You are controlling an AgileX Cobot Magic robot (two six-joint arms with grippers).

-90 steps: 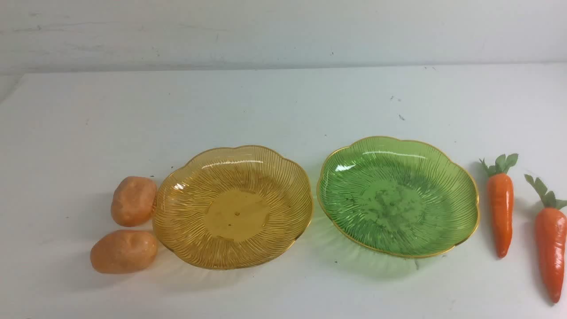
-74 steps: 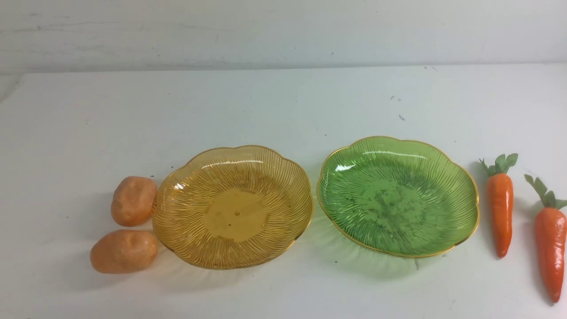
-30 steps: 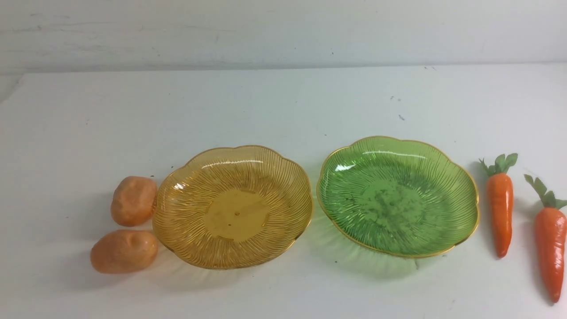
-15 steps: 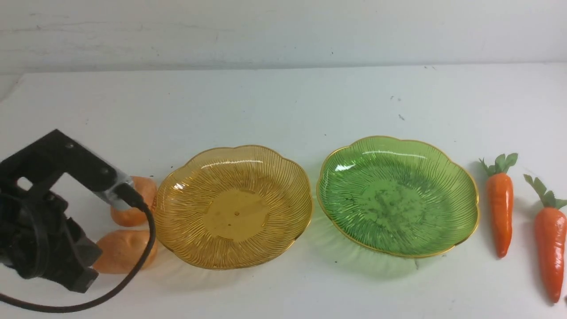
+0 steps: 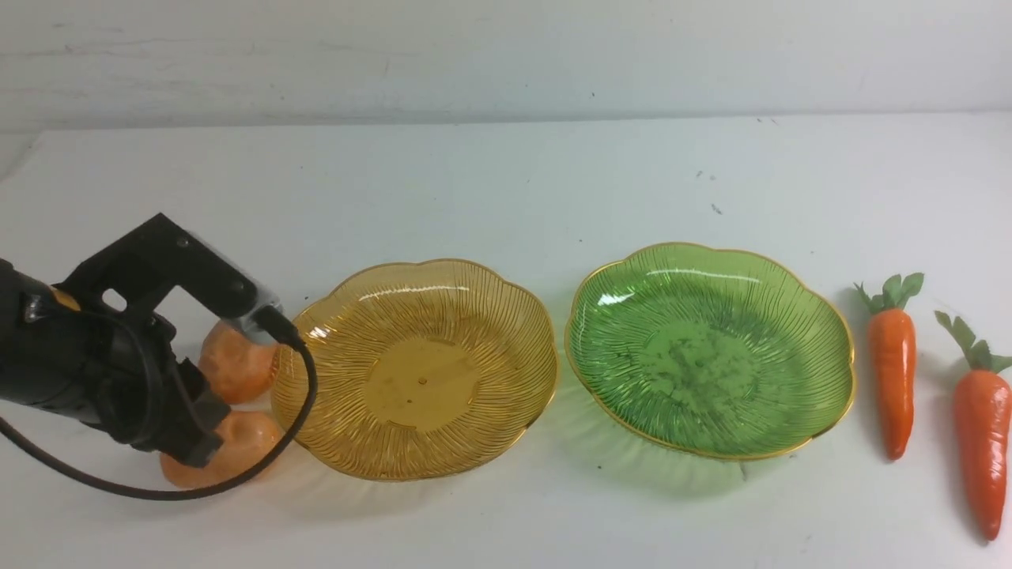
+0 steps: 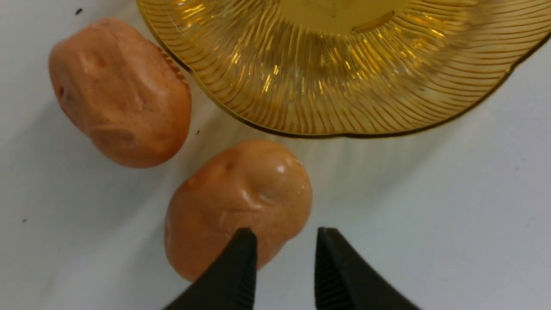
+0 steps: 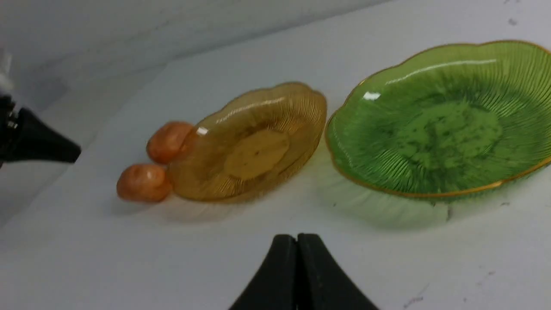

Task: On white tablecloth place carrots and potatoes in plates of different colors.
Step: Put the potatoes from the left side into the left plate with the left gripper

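Note:
Two potatoes lie on the white tablecloth [image 5: 506,182], left of the amber plate [image 5: 490,316]: a far potato [image 5: 237,371] and a near potato [image 5: 249,442]. My left arm [image 5: 103,371] hangs over them and hides part of each. In the left wrist view my left gripper [image 6: 284,237] is open by a narrow gap with nothing in it. One fingertip [image 6: 243,241] overlaps the near potato [image 6: 236,193]. The green plate [image 5: 791,316] is empty. Two carrots [image 5: 893,371] [image 5: 983,442] lie to its right. My right gripper [image 7: 297,239] is shut and empty, high over the cloth in front of the plates.
Both plates stand side by side, almost touching. The far potato [image 6: 120,90] rests against the amber plate's rim [image 6: 301,86]. A white wall [image 5: 506,55] rises behind the table's far edge.
My left arm has come in from the left edge and moved right and further in, over the two potatoes. Potatoes, plates and carrots lie where they were.

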